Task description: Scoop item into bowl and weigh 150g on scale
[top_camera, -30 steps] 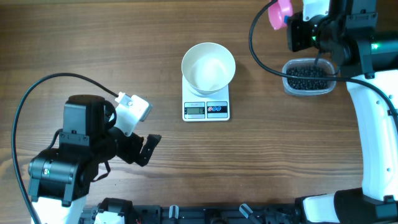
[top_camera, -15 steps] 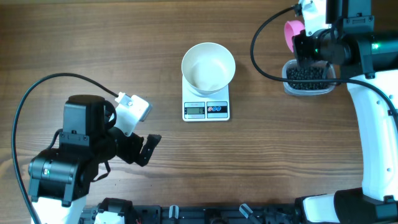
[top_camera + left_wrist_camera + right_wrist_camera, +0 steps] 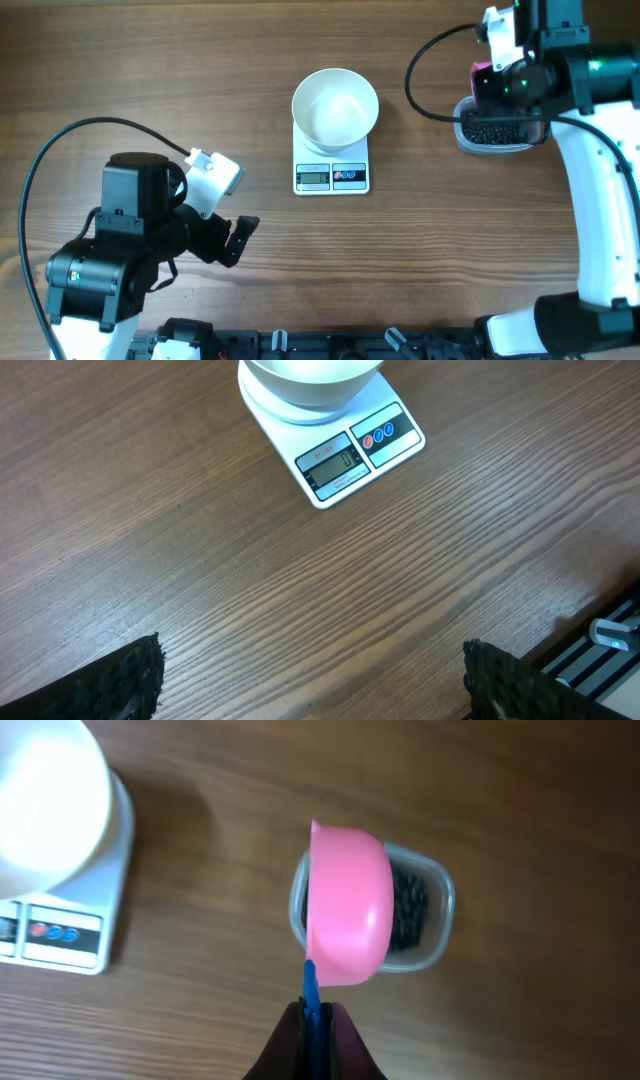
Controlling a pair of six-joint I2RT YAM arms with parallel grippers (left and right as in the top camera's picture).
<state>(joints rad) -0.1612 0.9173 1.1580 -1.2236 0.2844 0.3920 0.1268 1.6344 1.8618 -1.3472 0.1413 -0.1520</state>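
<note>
The right claw (image 3: 315, 1017), clamped tight on the thin blue handle (image 3: 311, 982) of a round pink plastic scoop (image 3: 347, 905), has swung the scoop in over the clear rounded-rectangular plastic tub (image 3: 443, 900). A second ago the scoop hung beyond the tub's far corner. Now it covers the tub's half on the scale's side, directly ahead of the claw. The small round black pellets (image 3: 410, 910) show on the scoop's other side, all of them in the tub. Whether the scoop's rim touches them cannot be told.

Nothing else has moved. The round glossy white bowl (image 3: 306, 108) sits on the small flat white kitchen scale (image 3: 331, 177), well off to the left of the right claw, with no pellets seen in it. The left claw (image 3: 310, 652) hangs above the brown wooden table (image 3: 200, 60) with its ridged black fingers (image 3: 130, 685) spread wide and nothing between them. The scale lies ahead of it, its grey display and three round buttons facing the claw.

A strip of bare wood separates the scale from the tub, so the two are well apart. A broader stretch of bare wood lies between the left claw and the scale. Behind and to the right of the left claw, the table's near edge meets a black rail (image 3: 600, 655).
</note>
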